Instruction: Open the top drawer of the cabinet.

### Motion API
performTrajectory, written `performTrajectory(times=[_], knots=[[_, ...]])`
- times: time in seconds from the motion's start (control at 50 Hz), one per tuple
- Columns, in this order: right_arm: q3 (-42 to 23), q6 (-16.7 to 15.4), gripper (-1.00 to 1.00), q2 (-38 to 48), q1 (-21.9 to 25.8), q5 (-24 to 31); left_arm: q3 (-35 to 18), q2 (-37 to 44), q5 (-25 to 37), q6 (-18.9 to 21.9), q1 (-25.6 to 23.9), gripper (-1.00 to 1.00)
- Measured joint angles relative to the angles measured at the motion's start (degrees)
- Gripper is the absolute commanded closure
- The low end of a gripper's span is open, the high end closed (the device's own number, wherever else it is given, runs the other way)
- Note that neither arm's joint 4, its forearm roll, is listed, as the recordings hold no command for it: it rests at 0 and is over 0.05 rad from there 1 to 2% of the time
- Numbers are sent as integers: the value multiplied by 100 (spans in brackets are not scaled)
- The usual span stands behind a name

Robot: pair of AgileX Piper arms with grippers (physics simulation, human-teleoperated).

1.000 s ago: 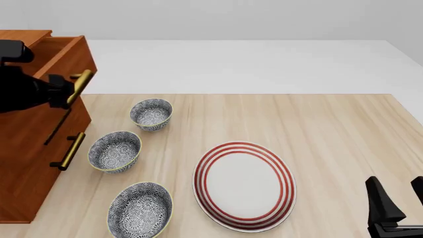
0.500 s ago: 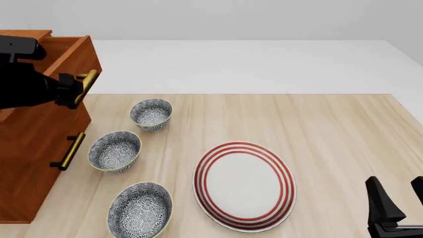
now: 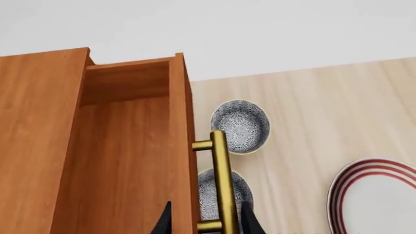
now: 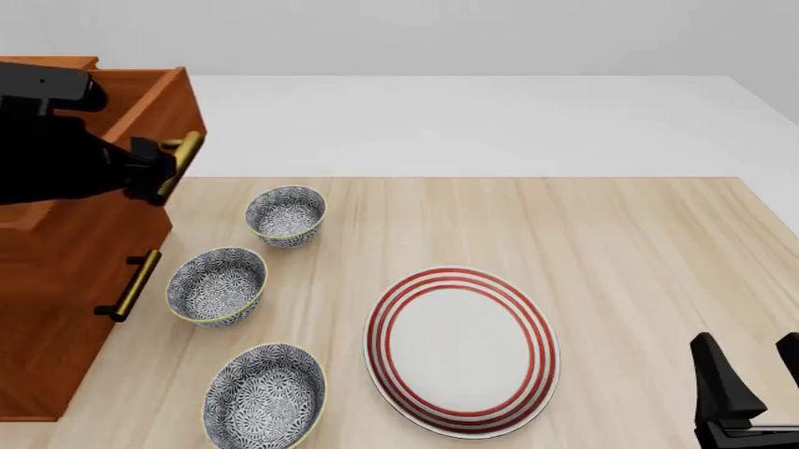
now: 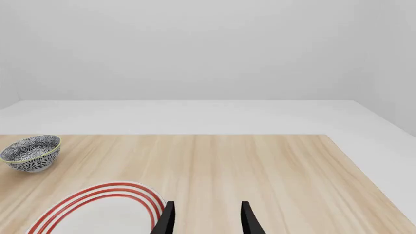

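Observation:
The cabinet stands at the table's left edge. Its top drawer is pulled out, and the plain wood inside shows in the left wrist view. My left gripper holds the drawer's brass handle. In the left wrist view that handle runs between the dark fingertips of the left gripper. My right gripper rests open and empty at the near right corner, far from the cabinet.
Three patterned bowls line up just right of the cabinet, under the drawer's path. A red-ringed plate lies mid-table. A lower drawer's brass handle sticks out beside the middle bowl.
The top drawer has slid further out to the right, and my left gripper has moved with its handle. The right arm has stayed still.

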Motion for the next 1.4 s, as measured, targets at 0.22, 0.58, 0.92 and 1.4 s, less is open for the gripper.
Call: performTrajectory(times=[0.22, 0.58, 0.92, 1.4], knots=[[0, 0, -100, 0, 0, 0, -35, 27, 23, -7, -144, -100], [0, 0, -100, 0, 0, 0, -65, 62, 10, -109, -372, -100], [0, 0, -100, 0, 0, 0, -134, 129, 44, -111, -587, -100], [0, 0, -100, 0, 0, 0, -258, 259, 102, -106, -913, -100]])
